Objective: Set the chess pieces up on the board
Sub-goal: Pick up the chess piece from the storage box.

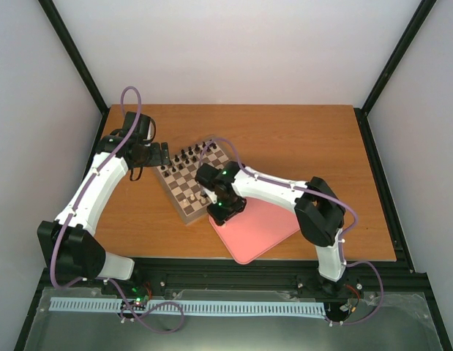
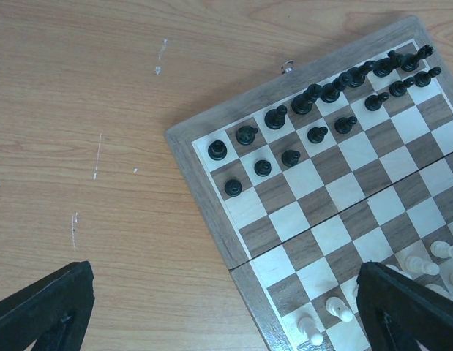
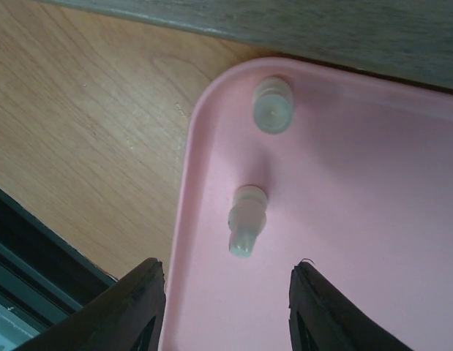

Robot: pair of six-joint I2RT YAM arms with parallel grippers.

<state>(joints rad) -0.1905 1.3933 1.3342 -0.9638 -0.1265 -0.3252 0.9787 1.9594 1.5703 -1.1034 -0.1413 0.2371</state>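
Note:
The board lies at mid-table, and in the left wrist view it fills the right half. Several cream chess pieces stand on its near rows. Two more cream pieces are on the pink tray: one near the tray's corner, one closer to me. My right gripper is open and empty, low over the tray, with the closer piece just ahead of the gap between its fingers. My left gripper is open and empty above the board's left edge.
Dark black pieces fill the board's two far rows. The pink tray lies right of the board, touching its near corner. The board's edge runs just beyond the tray. Bare wood table lies left of the board.

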